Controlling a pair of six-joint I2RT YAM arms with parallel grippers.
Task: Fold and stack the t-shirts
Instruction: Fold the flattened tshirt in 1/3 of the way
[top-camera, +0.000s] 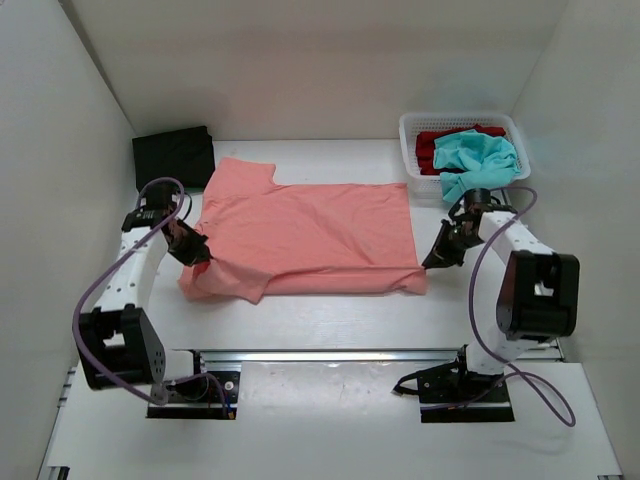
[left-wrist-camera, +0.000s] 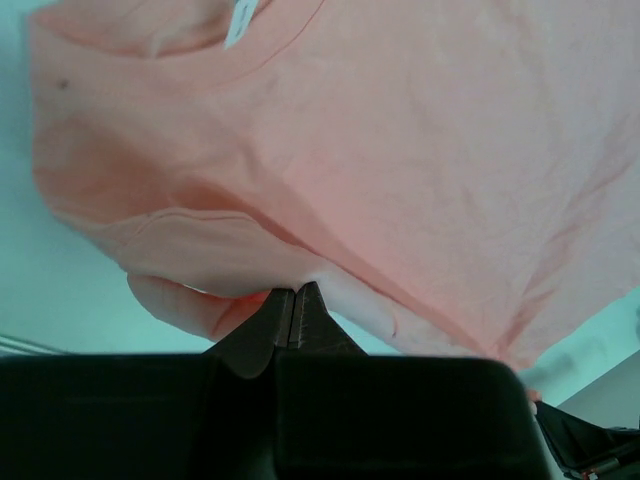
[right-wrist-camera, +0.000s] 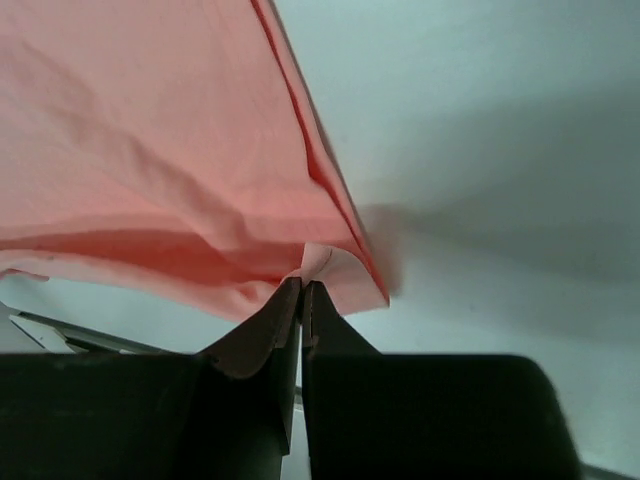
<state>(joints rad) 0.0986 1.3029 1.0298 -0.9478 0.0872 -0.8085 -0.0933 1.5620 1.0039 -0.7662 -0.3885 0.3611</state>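
Note:
The salmon-pink t-shirt (top-camera: 310, 225) lies spread on the table, collar to the left. My left gripper (top-camera: 197, 255) is shut on its near left sleeve edge, which shows in the left wrist view (left-wrist-camera: 240, 270). My right gripper (top-camera: 432, 262) is shut on its near right hem corner, which shows in the right wrist view (right-wrist-camera: 335, 265). Both pinched edges are lifted slightly. A teal t-shirt (top-camera: 478, 155) and a red t-shirt (top-camera: 432, 146) lie bunched in the white basket (top-camera: 410, 130). A folded black t-shirt (top-camera: 175, 155) lies at the back left. No green edge shows.
The basket stands at the back right, close behind my right arm. White walls enclose the table on three sides. A metal rail (top-camera: 330, 353) runs along the near edge between the arm bases.

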